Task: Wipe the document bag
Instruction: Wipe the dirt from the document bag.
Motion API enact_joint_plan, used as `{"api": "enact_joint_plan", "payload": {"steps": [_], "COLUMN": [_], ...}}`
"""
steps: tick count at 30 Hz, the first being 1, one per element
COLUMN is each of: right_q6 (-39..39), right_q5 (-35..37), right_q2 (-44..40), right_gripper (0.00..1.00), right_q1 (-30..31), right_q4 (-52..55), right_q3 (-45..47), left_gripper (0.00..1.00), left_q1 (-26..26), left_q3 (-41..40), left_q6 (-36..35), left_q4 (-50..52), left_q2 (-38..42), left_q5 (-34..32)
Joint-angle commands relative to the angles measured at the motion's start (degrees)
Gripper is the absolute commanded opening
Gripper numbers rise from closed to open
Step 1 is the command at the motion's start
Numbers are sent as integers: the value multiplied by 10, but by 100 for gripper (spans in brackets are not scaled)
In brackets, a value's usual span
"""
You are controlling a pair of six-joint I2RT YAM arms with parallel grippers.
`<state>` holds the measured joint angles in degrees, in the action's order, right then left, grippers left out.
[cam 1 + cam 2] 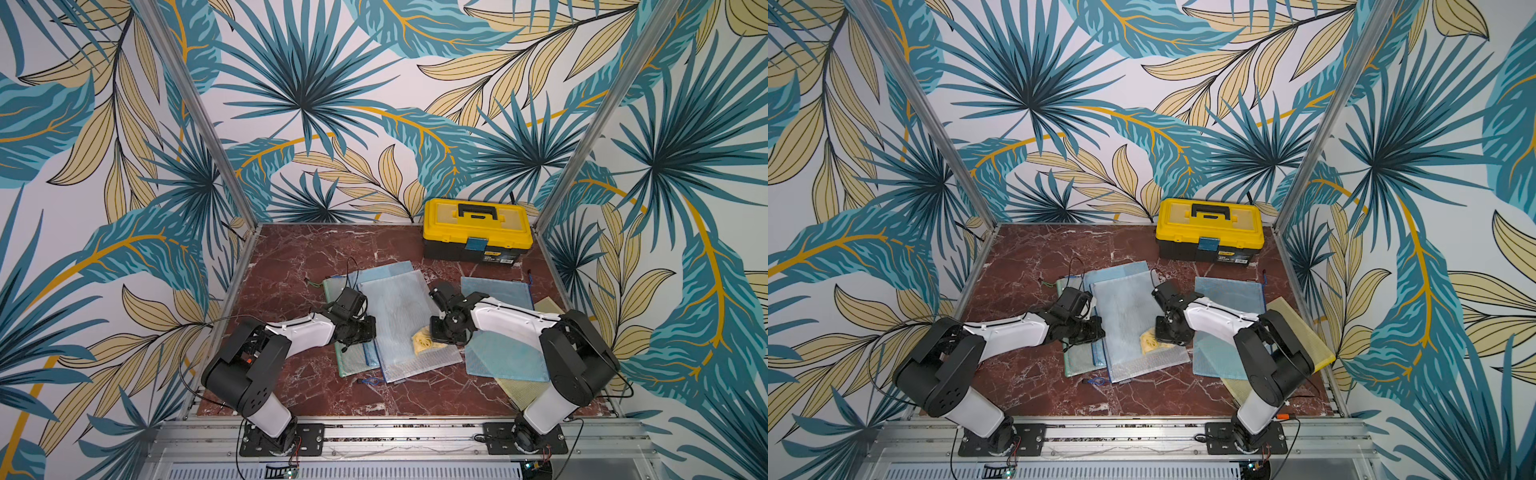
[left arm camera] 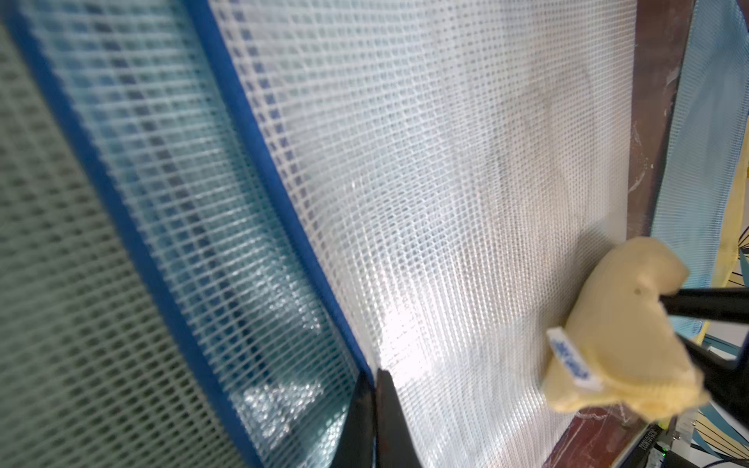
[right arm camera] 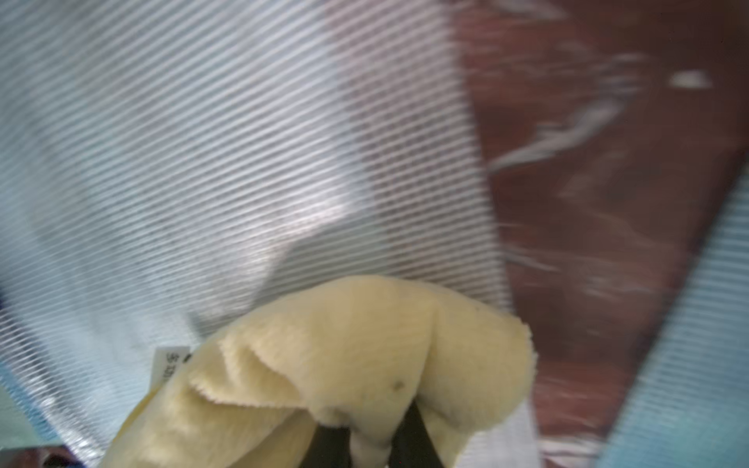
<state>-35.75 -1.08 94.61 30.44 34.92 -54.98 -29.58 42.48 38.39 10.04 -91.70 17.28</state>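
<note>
The document bag (image 1: 403, 316) is a clear-white mesh pouch with blue trim. It lies flat mid-table on top of other pouches and shows in both top views (image 1: 1129, 320). My right gripper (image 3: 371, 421) is shut on a bunched pale yellow cloth (image 3: 344, 356), which rests on the bag's near right part (image 1: 423, 340). In the left wrist view the cloth (image 2: 620, 324) sits near the bag's edge. My left gripper (image 2: 375, 375) is shut, with its tips down at the bag's blue left border. A top view shows this gripper (image 1: 370, 328) beside that edge.
A yellow and black toolbox (image 1: 478, 228) stands at the back right. A green mesh pouch (image 1: 353, 357) and a blue one (image 1: 386, 270) lie under the bag. To the right, another blue pouch (image 1: 503, 353) lies over a yellow one (image 1: 519, 390). A blue zipper pull (image 1: 372, 380) lies on the red marble table (image 1: 291, 257).
</note>
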Motion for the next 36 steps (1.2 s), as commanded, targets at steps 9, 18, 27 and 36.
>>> {"api": "enact_joint_plan", "payload": {"steps": [9, 18, 27, 36], "right_q6": [-88, -106, -91, -102], "right_q5": [-58, -57, -37, -84], "right_q2": [38, -7, -137, 105], "right_gripper": [0, 0, 0, 0], "right_q1": [181, 116, 32, 170], "right_q4": [34, 29, 86, 1], "right_q3": [-56, 73, 88, -132], "left_gripper": [0, 0, 0, 0], "left_q1": [0, -1, 0, -1], "left_q3": [-1, -1, 2, -4], "left_q6": [4, -2, -6, 0], "left_q4": [6, 5, 5, 5], "left_q2": [9, 5, 1, 13], "left_q5": [-14, -13, -7, -5]}}
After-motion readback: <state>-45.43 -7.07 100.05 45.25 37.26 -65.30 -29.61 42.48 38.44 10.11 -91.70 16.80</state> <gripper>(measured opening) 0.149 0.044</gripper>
